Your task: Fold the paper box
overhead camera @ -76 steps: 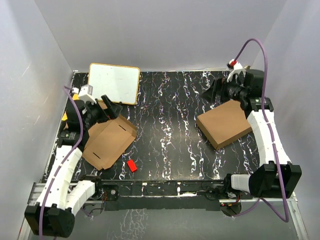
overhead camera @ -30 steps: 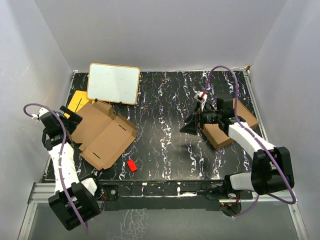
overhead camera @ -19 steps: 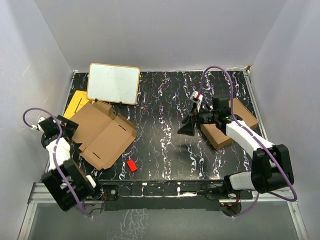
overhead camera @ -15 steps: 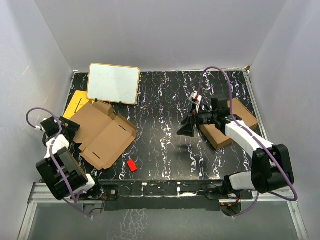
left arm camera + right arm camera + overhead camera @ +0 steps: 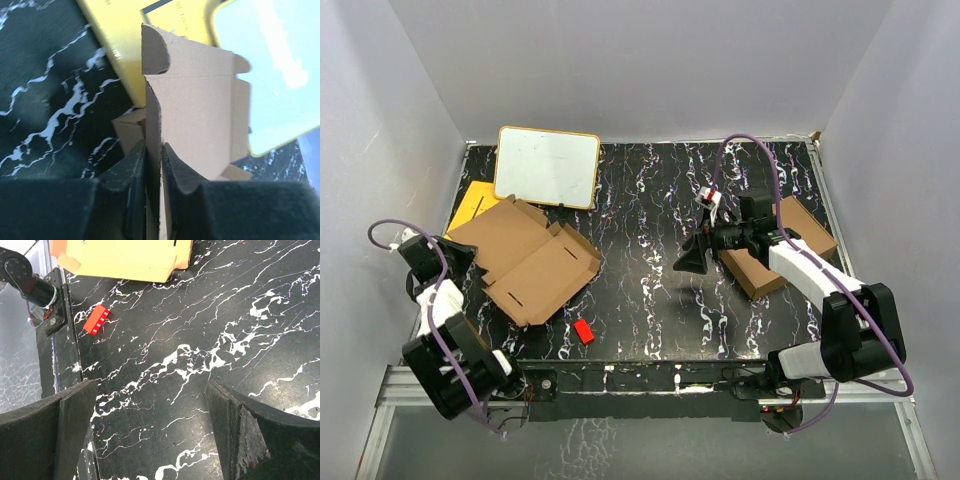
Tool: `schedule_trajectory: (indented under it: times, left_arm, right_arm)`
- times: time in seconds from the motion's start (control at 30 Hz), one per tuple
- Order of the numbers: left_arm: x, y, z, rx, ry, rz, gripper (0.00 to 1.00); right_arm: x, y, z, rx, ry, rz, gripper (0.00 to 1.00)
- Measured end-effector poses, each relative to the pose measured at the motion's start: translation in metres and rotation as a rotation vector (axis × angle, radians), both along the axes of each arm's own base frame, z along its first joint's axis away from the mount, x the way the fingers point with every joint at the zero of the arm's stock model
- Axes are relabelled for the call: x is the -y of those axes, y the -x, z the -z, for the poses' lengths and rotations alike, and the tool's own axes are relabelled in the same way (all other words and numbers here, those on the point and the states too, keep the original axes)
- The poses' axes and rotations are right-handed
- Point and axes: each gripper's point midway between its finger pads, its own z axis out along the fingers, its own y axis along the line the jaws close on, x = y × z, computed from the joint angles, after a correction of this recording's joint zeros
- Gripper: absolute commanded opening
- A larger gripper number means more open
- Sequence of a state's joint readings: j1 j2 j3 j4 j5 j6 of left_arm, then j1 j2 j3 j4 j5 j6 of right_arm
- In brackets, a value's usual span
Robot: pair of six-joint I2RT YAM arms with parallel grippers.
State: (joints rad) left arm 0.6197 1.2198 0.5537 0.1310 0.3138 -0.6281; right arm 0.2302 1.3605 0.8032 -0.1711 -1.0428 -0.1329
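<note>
The paper box point(image 5: 528, 258) is a flat, thin brown die-cut sheet with flaps, lying unfolded at the table's left. My left gripper point(image 5: 460, 262) is shut on its left edge. In the left wrist view that edge stands upright between the two black pads, my left gripper point(image 5: 154, 162) pinching it, and the paper box point(image 5: 200, 110) spreads away beyond. My right gripper point(image 5: 692, 258) hangs open over the middle of the table. In the right wrist view my right gripper point(image 5: 150, 425) holds nothing, and the paper box point(image 5: 120, 257) shows at the top edge.
A thicker plain brown box point(image 5: 790, 240) sits at the right under the right arm. A whiteboard point(image 5: 548, 166) leans at the back left, with a yellow box point(image 5: 470, 205) beside the paper box. A small red block point(image 5: 583, 331) lies near the front edge.
My left gripper has come in from the left and shut on the paper box's left edge, and the sheet has shifted slightly. The right gripper has crept a little leftward, still open.
</note>
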Motion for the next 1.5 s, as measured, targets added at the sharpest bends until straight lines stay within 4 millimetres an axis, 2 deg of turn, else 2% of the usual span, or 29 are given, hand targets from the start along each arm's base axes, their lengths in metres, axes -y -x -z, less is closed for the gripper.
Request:
schedule_trajectory:
  times: [0.1,0.17,0.3,0.4,0.5,0.73,0.87,0.97,1.17,1.37,1.5]
  left_arm:
    - [0.004,-0.004,-0.027,0.085,-0.036,0.029,0.01]
    - [0.009,-0.005,-0.041,0.133,-0.049,0.055,0.0]
    - [0.023,-0.007,-0.058,0.209,-0.045,0.117,0.0]
    - [0.041,-0.011,-0.07,0.287,-0.008,0.189,0.0]
    - [0.07,-0.017,-0.081,0.353,0.043,0.295,0.0]
    - [0.147,-0.029,-0.134,0.55,0.12,0.541,0.0]
    - [0.193,-0.03,-0.154,0.645,0.143,0.64,0.0]
    - [0.218,-0.026,-0.155,0.691,0.175,0.67,0.0]
    - [0.255,-0.03,-0.139,0.693,0.237,0.688,0.0]
    - [0.279,-0.028,-0.145,0.735,0.226,0.716,0.0]
    - [0.287,-0.028,-0.145,0.752,0.214,0.731,0.0]
  right_arm:
    - [0.0,0.0,0.002,-0.009,0.004,0.001,0.99]
    - [0.0,0.0,0.003,-0.011,0.007,0.001,0.98]
    - [-0.001,0.0,0.004,-0.013,0.01,-0.002,0.98]
    - [-0.001,-0.001,0.006,-0.012,0.012,-0.006,0.98]
    - [-0.001,0.0,0.007,-0.016,0.009,-0.013,0.98]
    - [-0.005,0.006,0.008,-0.05,-0.023,-0.054,0.98]
    - [-0.006,0.008,0.006,-0.063,-0.037,-0.062,0.99]
    - [-0.007,0.004,0.005,-0.057,-0.041,-0.051,0.98]
    - [-0.004,-0.014,0.013,-0.033,-0.014,0.045,0.99]
    - [0.005,-0.024,0.037,-0.029,0.03,0.162,0.99]
    - [0.01,-0.033,0.044,-0.024,0.053,0.225,0.97]
